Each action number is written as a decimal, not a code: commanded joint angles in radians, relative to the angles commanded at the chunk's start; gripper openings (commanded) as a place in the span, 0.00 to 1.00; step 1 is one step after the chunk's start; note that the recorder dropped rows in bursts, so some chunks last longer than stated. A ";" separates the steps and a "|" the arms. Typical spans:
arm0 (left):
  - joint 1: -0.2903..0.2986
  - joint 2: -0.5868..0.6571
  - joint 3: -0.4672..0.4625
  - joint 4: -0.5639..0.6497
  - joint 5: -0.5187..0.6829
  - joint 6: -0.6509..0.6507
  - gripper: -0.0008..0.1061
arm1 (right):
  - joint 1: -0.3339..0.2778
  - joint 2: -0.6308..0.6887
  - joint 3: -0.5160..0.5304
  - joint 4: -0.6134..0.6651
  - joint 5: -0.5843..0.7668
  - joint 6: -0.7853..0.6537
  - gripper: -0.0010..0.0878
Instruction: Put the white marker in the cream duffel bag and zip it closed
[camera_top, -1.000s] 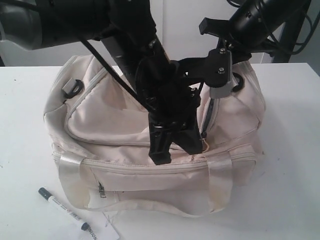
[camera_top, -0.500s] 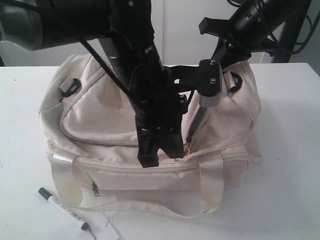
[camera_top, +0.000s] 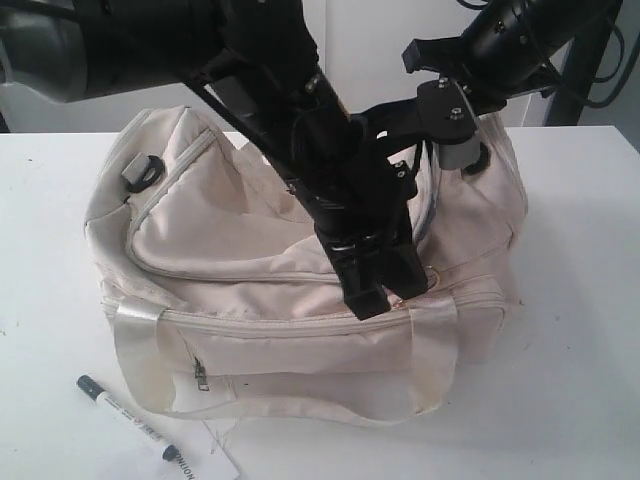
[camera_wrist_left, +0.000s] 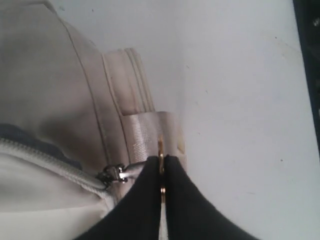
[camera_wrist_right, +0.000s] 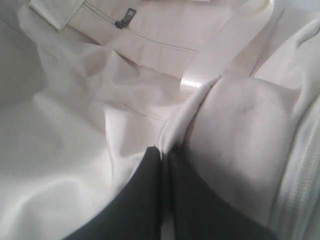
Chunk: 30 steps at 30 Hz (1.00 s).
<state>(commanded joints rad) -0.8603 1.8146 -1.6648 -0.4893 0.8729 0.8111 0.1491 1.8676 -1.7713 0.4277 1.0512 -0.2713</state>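
The cream duffel bag (camera_top: 220, 230) lies across the middle of the white table. At the bag's front right, my left gripper (camera_top: 385, 285) is shut on the gold chain pull (camera_wrist_left: 161, 150). The dark zipper slider (camera_wrist_left: 115, 174) sits just beside its tips, by a shiny strap (camera_wrist_left: 147, 135). My right gripper (camera_wrist_right: 162, 152) is shut on a fold of the bag's cream fabric (camera_wrist_right: 200, 100) at the far right top; in the exterior view its tips are hidden behind the left arm. The white marker (camera_top: 128, 418) lies on the table in front of the bag's left end, away from both grippers.
A flat white paper tag (camera_top: 210, 462) with black letters lies by the marker's near end. A black ring (camera_top: 145, 172) marks the bag's left end. The front pocket zip (camera_top: 200, 375) faces the camera. Bare table (camera_top: 570, 330) spreads right of the bag.
My left gripper has moved to the right along the bag's front with the chain pull in it. The right gripper moved slightly with its fabric, and the bag shifted and reshaped.
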 joint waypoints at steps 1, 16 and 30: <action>0.000 0.000 0.000 0.000 -0.009 0.000 0.01 | 0.000 0.000 0.000 0.000 -0.011 -0.009 0.01; 0.000 0.000 0.000 -0.004 -0.075 0.000 0.01 | 0.000 0.000 0.000 0.000 0.003 0.011 0.01; 0.000 0.000 0.000 -0.005 -0.097 0.000 0.01 | 0.000 -0.002 0.000 0.002 0.043 0.051 0.40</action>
<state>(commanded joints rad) -0.8603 1.8146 -1.6648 -0.4939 0.7757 0.8111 0.1491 1.8657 -1.7713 0.4296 1.0942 -0.2202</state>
